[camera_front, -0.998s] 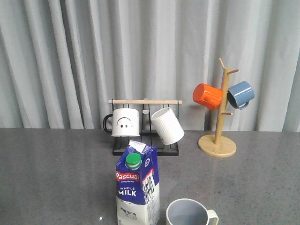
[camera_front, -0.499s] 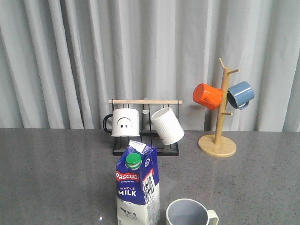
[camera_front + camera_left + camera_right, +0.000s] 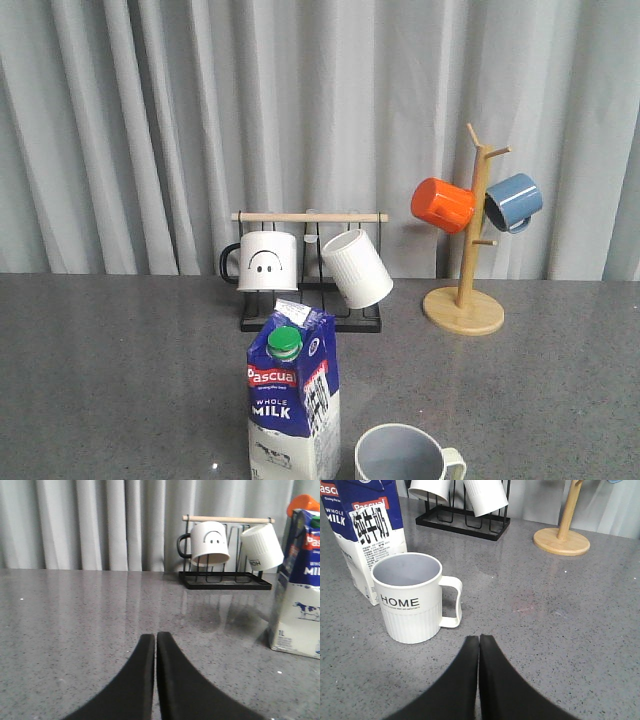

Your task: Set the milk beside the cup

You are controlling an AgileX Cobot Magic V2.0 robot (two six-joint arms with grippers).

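Note:
The milk (image 3: 294, 400), a tall blue-and-white carton with a green cap, stands upright near the table's front edge. It also shows in the left wrist view (image 3: 298, 585) and the right wrist view (image 3: 362, 530). The cup (image 3: 406, 455), a cream mug with a grey-blue inside, stands just right of the milk, close beside it; in the right wrist view (image 3: 412, 597) it reads "HOME". My left gripper (image 3: 156, 636) is shut and empty, low over the table, left of the milk. My right gripper (image 3: 479, 639) is shut and empty, near the cup's handle side.
A black rack (image 3: 311, 322) at the back holds a white smiley-face mug (image 3: 267, 262) and a white ribbed mug (image 3: 357, 268). A wooden mug tree (image 3: 464, 308) at the back right carries an orange mug (image 3: 442, 205) and a blue mug (image 3: 514, 201). Grey curtains hang behind.

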